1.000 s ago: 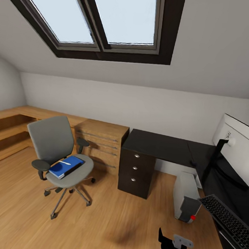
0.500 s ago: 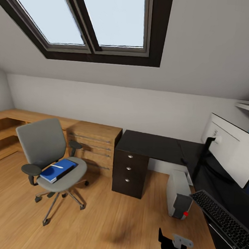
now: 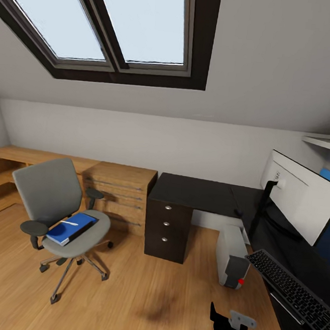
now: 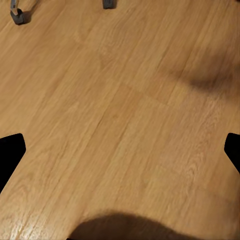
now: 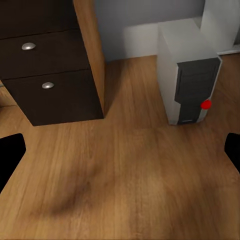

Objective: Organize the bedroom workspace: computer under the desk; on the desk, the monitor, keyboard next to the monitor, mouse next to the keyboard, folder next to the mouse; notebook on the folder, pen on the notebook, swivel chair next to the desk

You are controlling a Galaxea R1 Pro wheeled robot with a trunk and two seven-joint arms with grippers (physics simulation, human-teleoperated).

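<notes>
The bright blue flat folder [image 3: 71, 227] lies on the grey upholstered swivel chair [image 3: 54, 210], well apart from the glossy black worktop [image 3: 202, 193]. The light grey boxy computer tower [image 3: 231, 256] stands on the floor beside the drawer unit. Both claws, left [image 4: 120, 150] and right [image 5: 120, 150], spread wide over bare floor.

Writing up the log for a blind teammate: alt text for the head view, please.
A grey swivel chair stands on the wood floor, holding a blue folder, left of a black L-shaped desk. The monitor and keyboard sit on the desk at right, the computer beneath.
</notes>
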